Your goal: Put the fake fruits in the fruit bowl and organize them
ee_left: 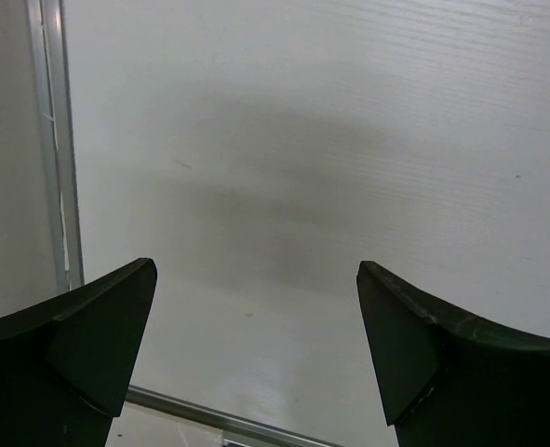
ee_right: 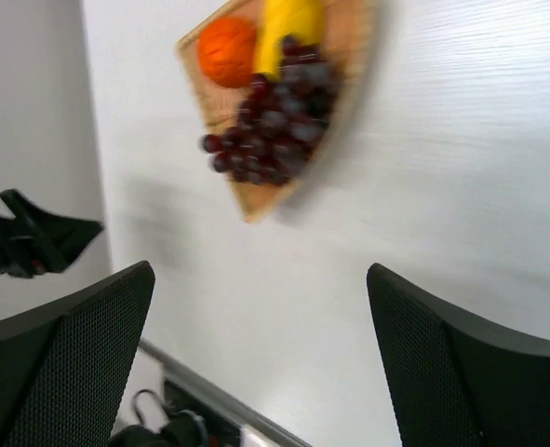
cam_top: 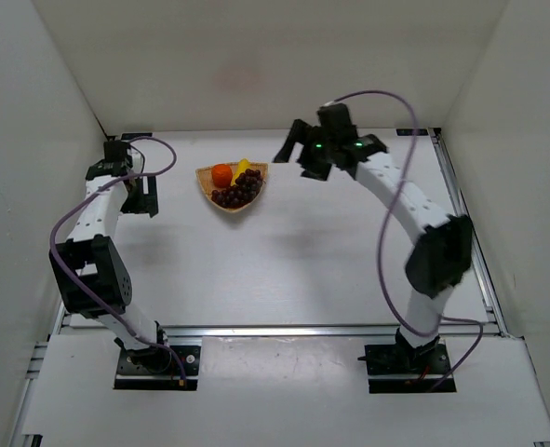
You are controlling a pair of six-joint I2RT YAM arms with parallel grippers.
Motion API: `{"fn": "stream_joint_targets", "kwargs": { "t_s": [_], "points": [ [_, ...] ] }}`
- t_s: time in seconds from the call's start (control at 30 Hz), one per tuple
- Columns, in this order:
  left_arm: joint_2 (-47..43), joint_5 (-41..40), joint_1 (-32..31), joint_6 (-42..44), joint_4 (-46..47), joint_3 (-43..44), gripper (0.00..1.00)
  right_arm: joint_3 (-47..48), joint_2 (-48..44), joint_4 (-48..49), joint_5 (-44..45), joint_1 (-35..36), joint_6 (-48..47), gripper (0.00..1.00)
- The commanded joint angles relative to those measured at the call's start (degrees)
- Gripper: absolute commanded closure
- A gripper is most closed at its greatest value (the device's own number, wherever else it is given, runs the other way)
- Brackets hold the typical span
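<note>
Top external, left to right: I see the left gripper (cam_top: 142,194) parked by the left wall, well apart from the fruit bowl (cam_top: 261,170), over bare tabletop (cam_top: 302,251). Left wrist view agrees: fingers spread wide, nothing between them, only white tabletop below and an aluminium rail (ee_left: 56,149) running up the left edge. Next over, the fruit bowl sits toward the far middle of the tabletop with all three fruits inside. The orange (cam_top: 221,174) is at the far left, the yellow fruit (cam_top: 243,167) just beside it at the back rim, touching or nearly so. The grapes (cam_top: 238,191) fill the near half down toward the bowl's pointed end. Right wrist view is motion-blurred but shows the same layout; a few grapes look to hang over one rim, can't tell how far. Right of the bowl, the right gripper (cam_top: 298,154) hovers near the bowl's right rim, above tabletop level and clear of it. Its fingers are spread wide and hold nothing. A purple cable (cam_top: 386,102) loops over the right arm.
</note>
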Motion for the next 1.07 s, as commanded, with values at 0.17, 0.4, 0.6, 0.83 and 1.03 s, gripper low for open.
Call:
{"fn": "stream_joint_targets", "kwargs": {
  "t_s": [0.17,0.4,0.6,0.83,1.03],
  "points": [
    [-8.2,1.2,5.0,-1.2,0.3,-6.7,0.00,-28.8,-34.6,-12.5,15.1,-22.0,-15.6,0.00],
    [-15.2,1.2,5.7,-1.2,-0.3,-12.6,0.00,-43.8,-48.5,-13.1,15.9,-30.2,-17.9,0.00],
    [-21.4,1.2,6.2,-1.2,-0.9,-16.1,0.00,-47.1,-51.0,-16.6,15.2,-30.7,-18.4,0.00],
    [-27.5,-0.1,6.2,-1.8,-1.4,-20.5,0.00,-50.5,-58.1,-17.7,14.3,-30.7,-18.9,0.00],
    [-30.7,-0.7,6.2,-1.2,-1.9,-21.3,0.00,-52.1,-63.3,-18.2,14.8,-30.7,-19.5,0.00]
  ]
}}
